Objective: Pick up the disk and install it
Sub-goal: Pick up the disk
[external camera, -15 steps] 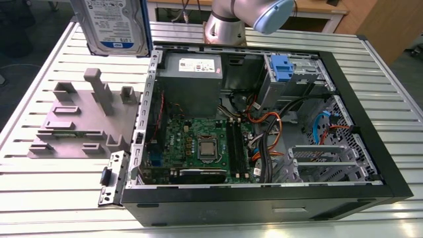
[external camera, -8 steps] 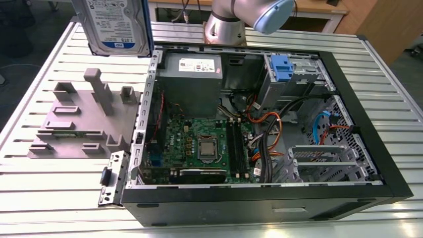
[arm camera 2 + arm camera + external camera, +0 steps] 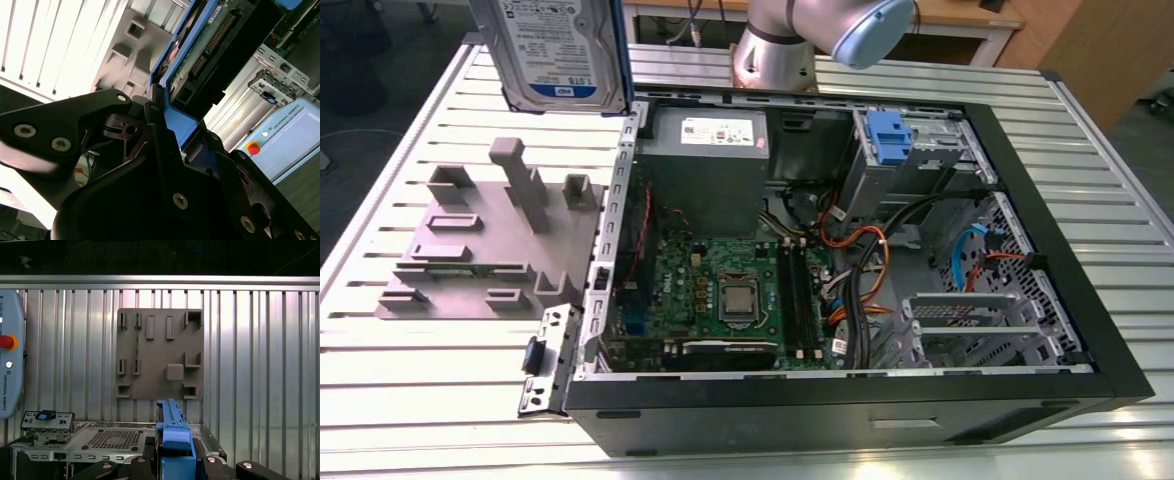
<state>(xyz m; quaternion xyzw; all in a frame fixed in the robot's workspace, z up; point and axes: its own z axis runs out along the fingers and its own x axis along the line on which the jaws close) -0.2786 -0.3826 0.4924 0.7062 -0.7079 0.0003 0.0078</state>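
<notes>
Both wrist views: gripper [image 3: 175, 462] clamps disk [image 3: 172, 427]; exterior view shows label [image 3: 560, 45].

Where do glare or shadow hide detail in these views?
Exterior view: the table glares in bright bands. Second wrist view: its slats wash out white; the hand gripping the disk is dark. First wrist view: the grey plate is evenly lit.
</notes>
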